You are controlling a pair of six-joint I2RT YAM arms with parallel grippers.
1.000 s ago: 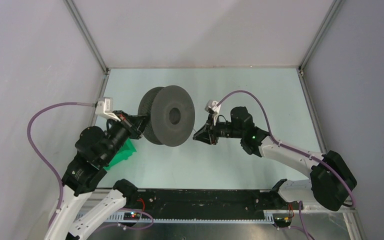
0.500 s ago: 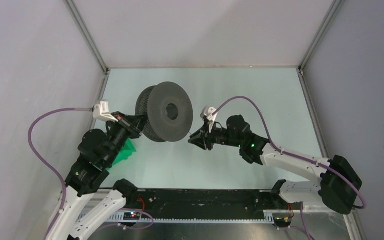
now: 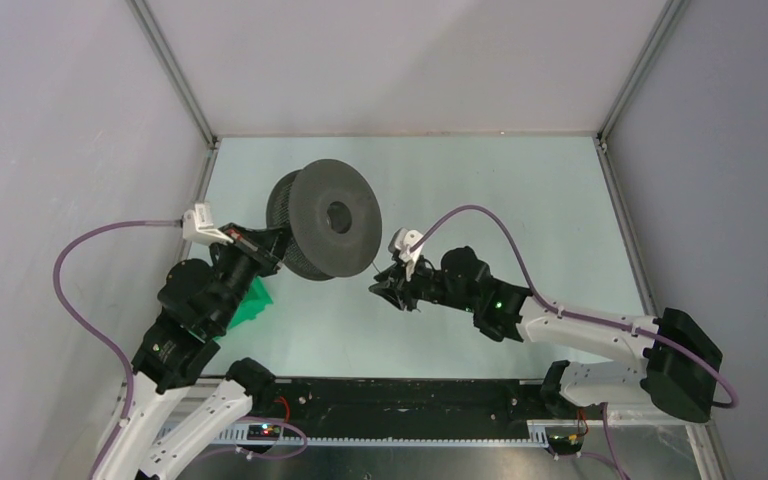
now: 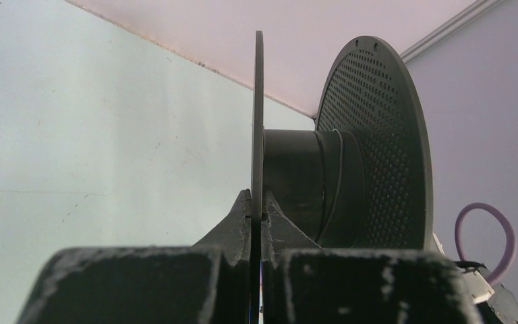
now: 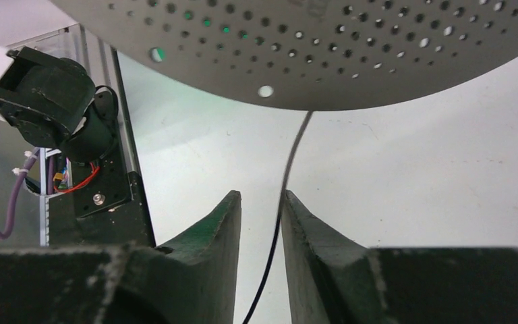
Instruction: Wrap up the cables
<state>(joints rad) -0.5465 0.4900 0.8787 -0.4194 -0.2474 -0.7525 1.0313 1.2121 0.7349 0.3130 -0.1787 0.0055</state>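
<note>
Winding goes best if the wire point(image 5: 295, 158) stays lightly taut and is led into the channel between the flanges, not over a rim. The spool point(image 3: 325, 220) should turn steadily while the other arm only guides. The spool hangs above the table at about 10 o'clock from its middle. The left gripper point(image 4: 257, 202) is clenched on the thin near flange point(image 4: 258, 115), fingers pressed to both faces. At 4 o'clock from the spool, the right gripper point(image 5: 262, 199) has its jaws a little apart, the gap wider than the wire. The wire drops from the spool's rim at 12 o'clock in the wrist view and runs down between the jaws, lying against the right-hand finger point(image 5: 310, 229). It is guided, not pinched, so I judge the jaws should close before any pull.
</note>
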